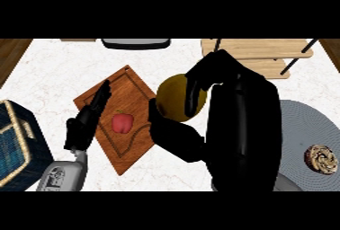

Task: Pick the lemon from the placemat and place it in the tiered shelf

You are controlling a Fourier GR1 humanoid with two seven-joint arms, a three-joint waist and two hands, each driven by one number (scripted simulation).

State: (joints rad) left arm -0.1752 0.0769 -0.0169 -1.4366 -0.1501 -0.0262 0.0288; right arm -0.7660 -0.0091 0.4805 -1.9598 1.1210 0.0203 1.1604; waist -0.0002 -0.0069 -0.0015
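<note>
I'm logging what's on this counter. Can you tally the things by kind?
Fruit and vegetables: 2, lemon, red pepper
Baked goods: 1, pastry
Boards and mats: 2, wooden board, grey placemat
Storage: 2, tiered shelf, basket
Total: 7

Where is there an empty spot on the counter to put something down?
Bare white marble counter shows left of the wooden cutting board, above the blue woven basket. More lies below the board's lower tip. The grey round placemat is bare above the swirled bun. The middle is crowded: the right hand holds the yellow lemon.
</note>
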